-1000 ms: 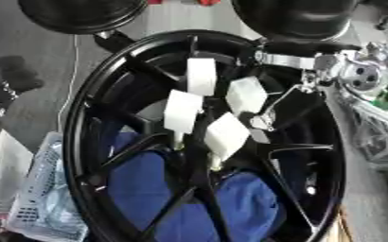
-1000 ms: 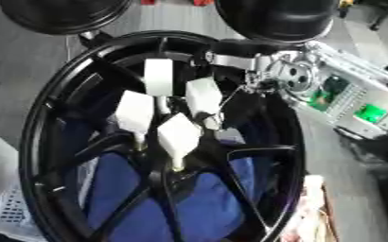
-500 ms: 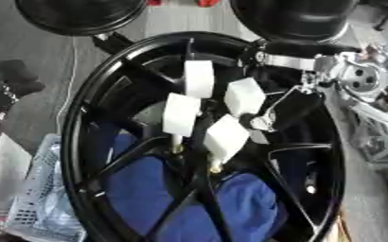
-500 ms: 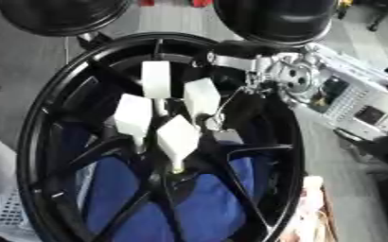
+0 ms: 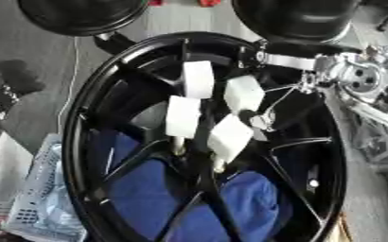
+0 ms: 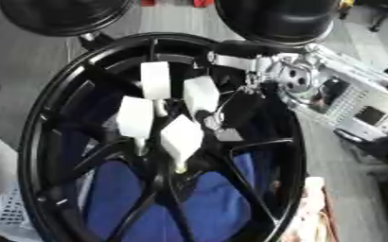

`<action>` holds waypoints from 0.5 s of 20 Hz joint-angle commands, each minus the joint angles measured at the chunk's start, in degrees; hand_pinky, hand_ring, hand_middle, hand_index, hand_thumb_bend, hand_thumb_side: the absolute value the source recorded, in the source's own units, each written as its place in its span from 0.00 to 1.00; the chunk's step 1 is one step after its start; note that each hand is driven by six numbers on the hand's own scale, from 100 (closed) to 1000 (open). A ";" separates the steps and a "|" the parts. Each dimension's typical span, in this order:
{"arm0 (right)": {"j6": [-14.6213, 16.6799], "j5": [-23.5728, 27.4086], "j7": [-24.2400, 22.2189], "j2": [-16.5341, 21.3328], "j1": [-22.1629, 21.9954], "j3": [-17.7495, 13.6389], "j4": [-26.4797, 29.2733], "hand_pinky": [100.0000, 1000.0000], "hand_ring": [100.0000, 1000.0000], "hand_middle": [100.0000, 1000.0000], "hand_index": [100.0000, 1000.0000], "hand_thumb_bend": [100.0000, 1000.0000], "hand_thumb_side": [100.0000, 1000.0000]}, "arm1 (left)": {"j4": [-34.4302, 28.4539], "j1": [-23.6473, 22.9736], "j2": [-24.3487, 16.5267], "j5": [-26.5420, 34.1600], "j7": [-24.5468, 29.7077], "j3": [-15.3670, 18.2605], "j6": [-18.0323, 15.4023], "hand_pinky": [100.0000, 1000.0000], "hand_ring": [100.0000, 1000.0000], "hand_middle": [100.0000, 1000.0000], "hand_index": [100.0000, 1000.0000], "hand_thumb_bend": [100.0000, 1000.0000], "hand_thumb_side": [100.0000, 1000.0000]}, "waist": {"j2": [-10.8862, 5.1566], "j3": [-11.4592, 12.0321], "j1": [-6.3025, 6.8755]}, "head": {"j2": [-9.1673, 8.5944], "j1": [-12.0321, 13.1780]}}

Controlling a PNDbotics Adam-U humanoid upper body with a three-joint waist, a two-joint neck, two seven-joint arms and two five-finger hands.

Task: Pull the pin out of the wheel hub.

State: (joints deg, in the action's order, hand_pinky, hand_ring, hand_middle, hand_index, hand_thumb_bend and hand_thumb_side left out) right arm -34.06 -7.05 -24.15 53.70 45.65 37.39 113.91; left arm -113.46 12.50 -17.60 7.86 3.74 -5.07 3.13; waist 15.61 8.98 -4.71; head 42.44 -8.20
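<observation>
1. The large black spoked wheel rim (image 5: 85, 142) is filling most of both views, its outer edge running close to the left and lower borders of the frame and leaving little open room around it.
2. A blue cloth (image 5: 147, 198) is showing through the gaps between the lower spokes, beneath the wheel.
3. A pale mesh tray with printed packaging (image 5: 36, 198) is lying just outside the rim at the lower left.
4. Two round black objects (image 5: 81, 16) are sitting just beyond the wheel's far edge, closing off that side.
5. Four white rectangular blocks (image 5: 183, 116) are standing clustered around the wheel hub (image 5: 204, 142) at the centre; thin pale stems are projecting below the two lower blocks. Which piece is the pin cannot be told.
6. The right hand (image 6: 230, 111), black with a silver wrist, is reaching in over the upper right rim, its dark fingers lying among the spokes just beside the right-hand white blocks. Whether its fingers are holding anything cannot be told.
</observation>
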 commanded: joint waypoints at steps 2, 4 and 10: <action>-0.05 0.40 2.69 1.30 0.84 -1.48 0.68 0.66 0.62 0.44 0.43 0.06 0.00 | -1.13 0.65 -0.07 0.04 -0.19 0.04 0.27 0.84 0.66 0.60 0.75 0.00 0.73 | -0.68 0.00 0.32 | -0.72 -0.13; -0.02 0.78 4.67 1.24 0.95 -1.66 0.68 0.63 0.58 0.39 0.38 0.03 0.00 | -1.13 0.59 -0.03 0.06 -0.21 0.04 0.37 0.84 0.66 0.60 0.75 0.00 0.73 | -0.70 -0.03 0.31 | -0.70 -0.13; 0.33 1.37 10.62 1.68 1.17 -2.87 0.68 0.56 0.51 0.29 0.26 0.00 0.00 | -1.13 0.45 0.02 0.12 -0.21 0.06 0.52 0.84 0.66 0.60 0.74 0.00 0.73 | -0.87 -0.23 0.29 | -0.70 -0.07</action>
State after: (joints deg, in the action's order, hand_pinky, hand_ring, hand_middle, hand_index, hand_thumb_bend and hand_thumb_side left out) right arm -33.81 -5.67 -15.08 53.69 45.67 36.53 113.93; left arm -113.46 12.53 -17.16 7.86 3.51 -5.07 3.51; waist 15.64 8.79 -4.70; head 42.22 -8.21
